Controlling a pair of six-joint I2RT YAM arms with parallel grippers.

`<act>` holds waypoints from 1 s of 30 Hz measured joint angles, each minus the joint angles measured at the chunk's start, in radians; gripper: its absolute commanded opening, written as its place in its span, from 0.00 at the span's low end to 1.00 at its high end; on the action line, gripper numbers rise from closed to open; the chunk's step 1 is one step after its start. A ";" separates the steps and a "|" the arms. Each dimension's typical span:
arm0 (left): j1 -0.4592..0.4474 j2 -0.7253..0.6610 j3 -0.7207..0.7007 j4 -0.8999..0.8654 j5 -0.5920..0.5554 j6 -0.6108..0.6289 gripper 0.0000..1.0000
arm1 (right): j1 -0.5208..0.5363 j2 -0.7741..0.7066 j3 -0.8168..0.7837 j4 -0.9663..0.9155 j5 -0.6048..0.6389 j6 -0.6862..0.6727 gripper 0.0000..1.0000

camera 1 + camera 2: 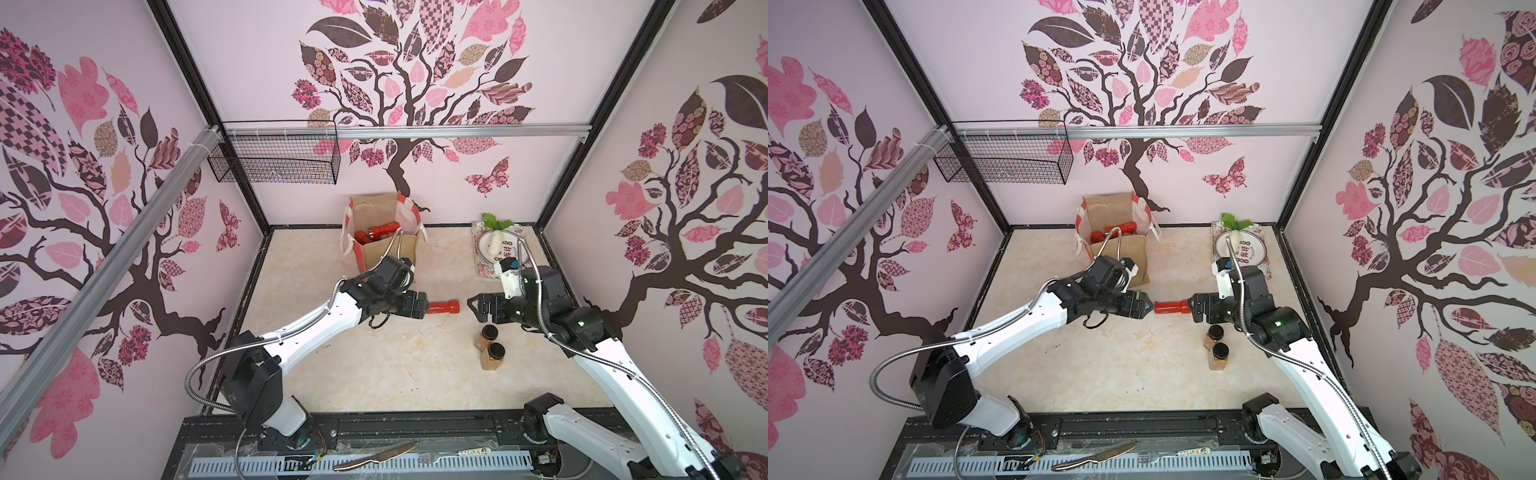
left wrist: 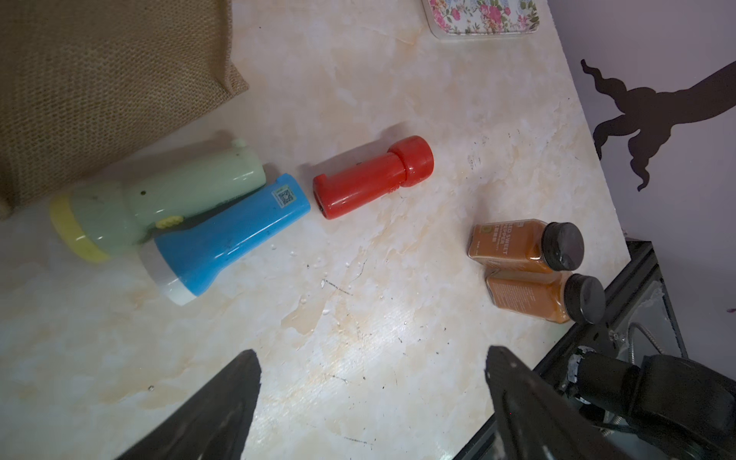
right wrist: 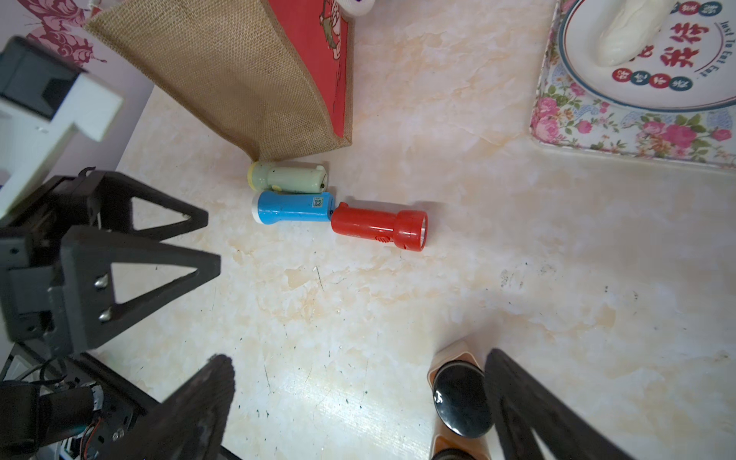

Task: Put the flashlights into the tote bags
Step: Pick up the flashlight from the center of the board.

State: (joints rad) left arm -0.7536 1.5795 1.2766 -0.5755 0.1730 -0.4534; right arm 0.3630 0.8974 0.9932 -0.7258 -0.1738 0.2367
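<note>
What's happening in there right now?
Mid-job. The bag stands at the back with red flashlights already inside. Three more lie on the table near it: a green one, a blue one and a red one. The left tool and right tool are both open and empty, facing each other across that red one above the table.

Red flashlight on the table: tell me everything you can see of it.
The red flashlight is glossy red plastic: a round barrel, a wider head with a clear lens showing in the right wrist view, a small tab at the tail. It lies on its side on the table, outside the bag, tail toward the blue flashlight, very near, seemingly just apart. Nothing grips it.
</note>
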 measured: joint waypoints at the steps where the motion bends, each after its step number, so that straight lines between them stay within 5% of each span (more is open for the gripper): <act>1: 0.000 0.024 0.016 0.007 0.006 0.008 0.91 | 0.000 -0.012 -0.001 -0.006 -0.006 -0.005 1.00; 11: 0.006 0.261 0.184 0.014 0.078 0.093 0.91 | 0.000 -0.081 -0.051 -0.007 -0.034 0.003 1.00; 30: 0.038 0.530 0.384 0.017 0.158 0.305 0.90 | -0.002 0.025 0.036 -0.067 -0.020 0.086 1.00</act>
State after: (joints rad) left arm -0.7158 2.1094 1.6604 -0.5583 0.3313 -0.1486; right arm 0.3611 0.9222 1.0290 -0.7929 -0.1940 0.3225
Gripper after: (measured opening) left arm 0.899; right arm 0.997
